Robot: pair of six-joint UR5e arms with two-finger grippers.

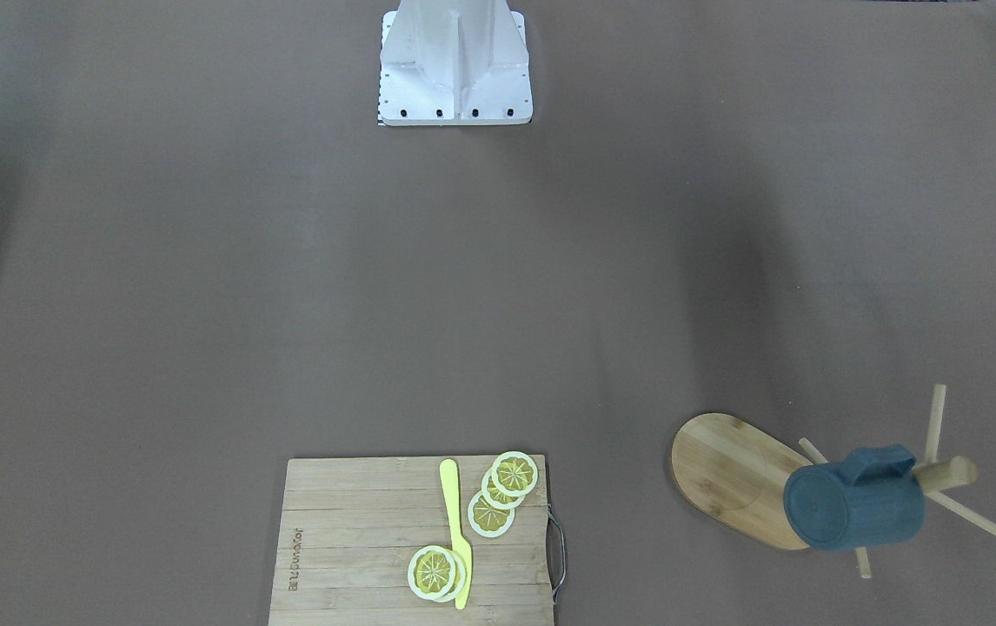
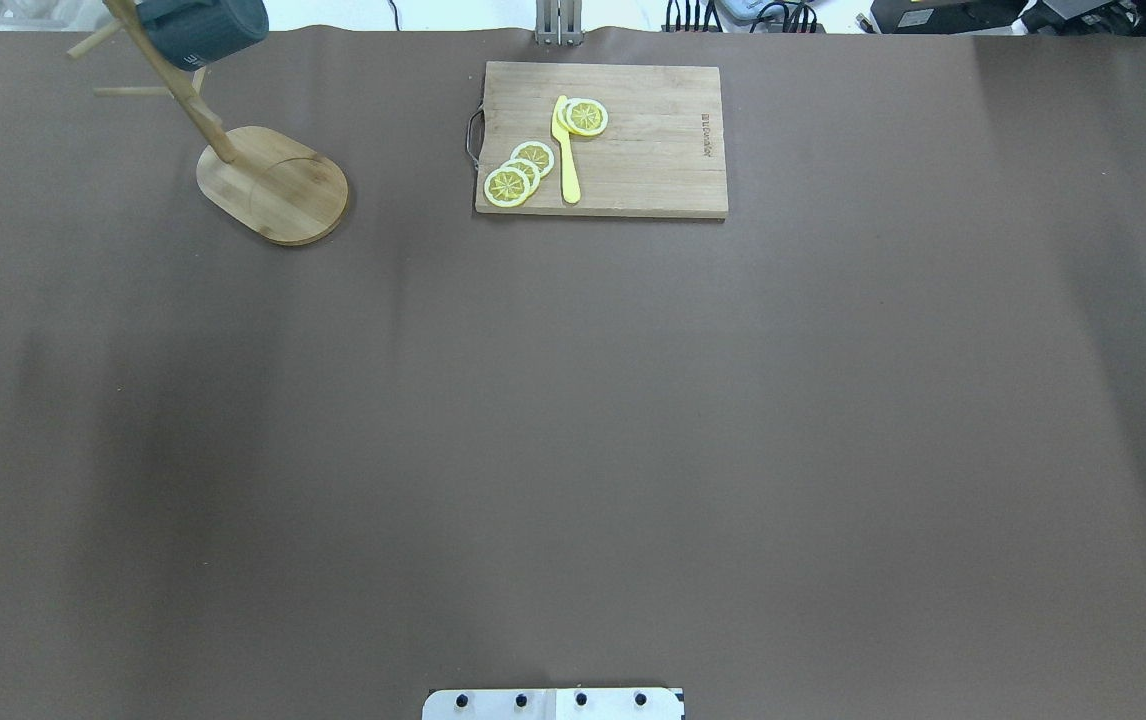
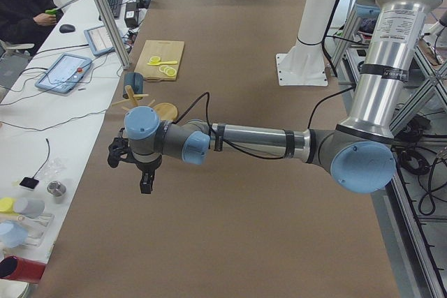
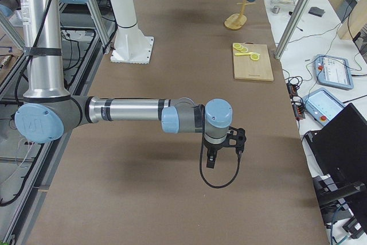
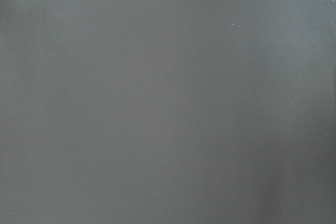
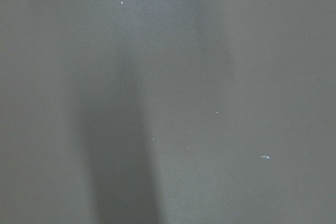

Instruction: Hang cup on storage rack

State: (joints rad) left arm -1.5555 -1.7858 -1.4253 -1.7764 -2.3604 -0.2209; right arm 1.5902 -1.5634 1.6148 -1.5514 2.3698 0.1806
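Cup [image 1: 854,509] hung on the storage rack [image 1: 728,474], high up near the top of the post, handle toward the post. The rack stood at the far edge of the worktop [image 1: 498,304] on the robot's left.

Left pincer [image 3: 144,181] and right pincer [image 4: 210,162] each hovered over bare worktop, well apart from the rack. Only the side views showed them, so I cannot tell whether either was apart or together.

Cutting board [image 1: 350,539] carried 5 lemon slices [image 1: 515,474] and 1 yellow knife [image 1: 457,530].
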